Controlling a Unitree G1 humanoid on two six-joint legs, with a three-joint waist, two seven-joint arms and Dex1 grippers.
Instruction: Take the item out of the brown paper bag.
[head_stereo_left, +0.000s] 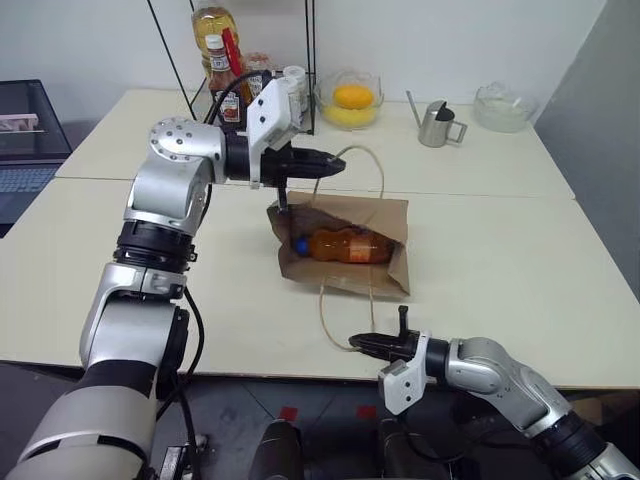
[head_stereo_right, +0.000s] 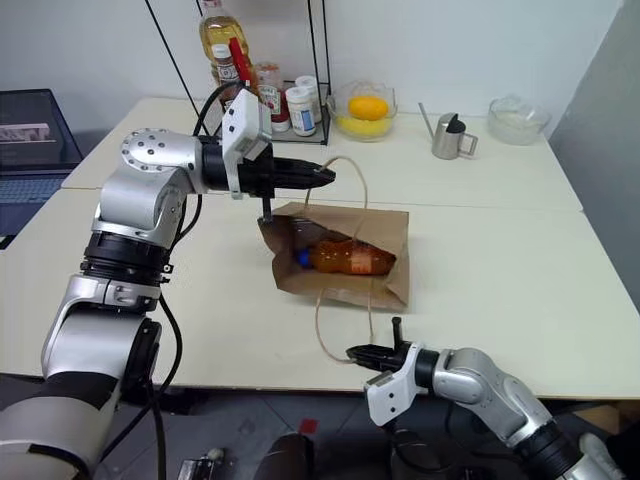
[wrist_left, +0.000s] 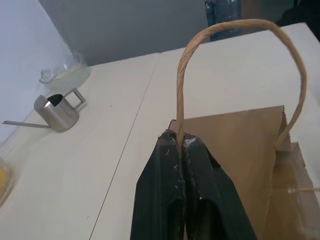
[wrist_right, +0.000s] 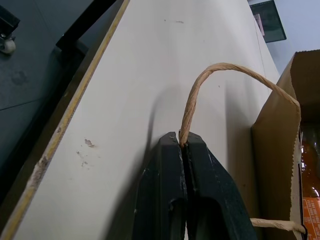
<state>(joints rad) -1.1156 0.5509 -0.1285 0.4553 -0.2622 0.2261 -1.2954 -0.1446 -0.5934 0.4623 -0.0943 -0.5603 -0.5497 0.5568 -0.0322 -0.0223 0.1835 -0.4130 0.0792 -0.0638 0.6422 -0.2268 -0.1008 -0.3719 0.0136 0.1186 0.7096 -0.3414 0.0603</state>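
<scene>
The brown paper bag lies on the cream table, its mouth pulled wide. Inside it lies the item, a small bottle of orange drink with a blue cap toward the left. My left gripper hovers above the bag's far edge, shut on the far handle, which rises in a taut loop. My right gripper sits at the table's near edge, shut on the near handle, which stretches back to the bag.
At the back of the table stand a wire rack with an oil bottle and sauce bottles, a glass bowl with yellow fruit, a steel pitcher and a clear glass bowl. A laptop sits far left.
</scene>
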